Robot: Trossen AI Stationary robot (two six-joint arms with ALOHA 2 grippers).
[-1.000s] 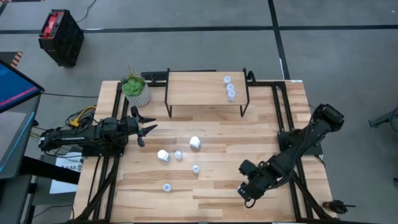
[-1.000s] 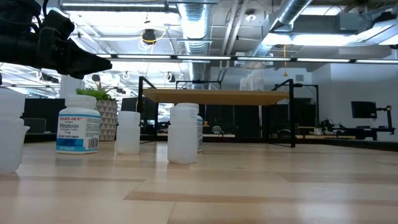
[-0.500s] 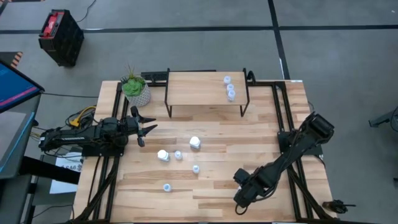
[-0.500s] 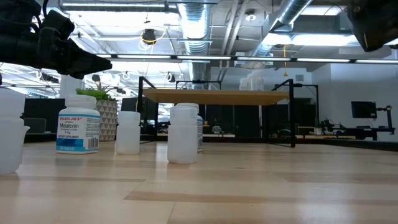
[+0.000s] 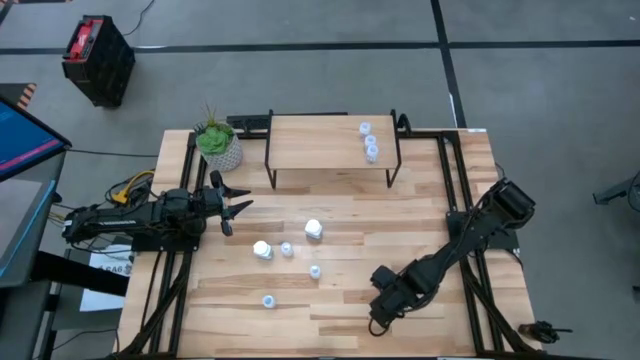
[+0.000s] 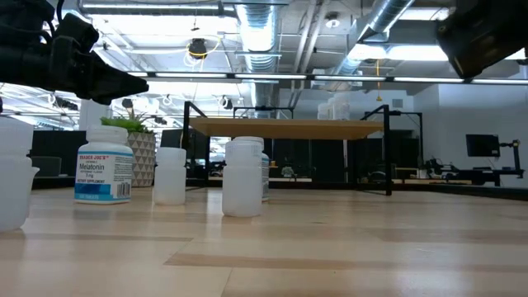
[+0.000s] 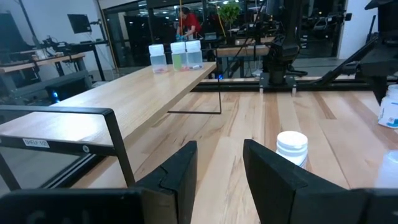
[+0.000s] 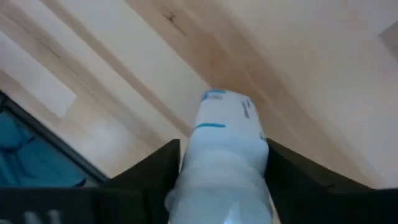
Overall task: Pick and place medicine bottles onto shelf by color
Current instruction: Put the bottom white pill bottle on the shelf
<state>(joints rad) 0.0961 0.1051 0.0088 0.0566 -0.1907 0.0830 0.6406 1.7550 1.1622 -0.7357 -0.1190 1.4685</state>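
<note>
Right gripper [image 8: 221,180]: its two dark fingers [image 8: 149,171] sit on either side of a pale bottle with blue label [image 8: 227,146], closed on it; the bottle fills the gap between them, with bare tabletop below. In the high view the right gripper [image 5: 385,300] hangs over the near right part of the table [image 5: 440,190], well apart from the shelf [image 5: 320,145] and on its near side.

Left gripper [image 7: 217,180]: fingers spread, nothing between them. It points along the table toward the shelf's left leg; in the high view the left gripper [image 5: 232,208] lies just left of the shelf, near the plant pot [image 5: 218,148]. It appears to be waiting.

Progress, judged from layout: three small bottles [image 5: 369,142] stand together at the right end of the shelf board. Five bottles are on the tabletop in front of the shelf: a white bottle [image 5: 313,229], a second white bottle [image 5: 262,249], and three smaller pale ones [image 5: 287,249], [image 5: 315,271], [image 5: 268,300]. One more is in the right gripper. So roughly a third is shelved; the white group has not yet been started on the shelf.

Change from the earlier frames: the right arm has lowered its gripper toward the table, and in the low view its dark body [image 6: 483,33] has come lower into the upper right corner. Left arm, shelf bottles and table bottles are unchanged.
</note>
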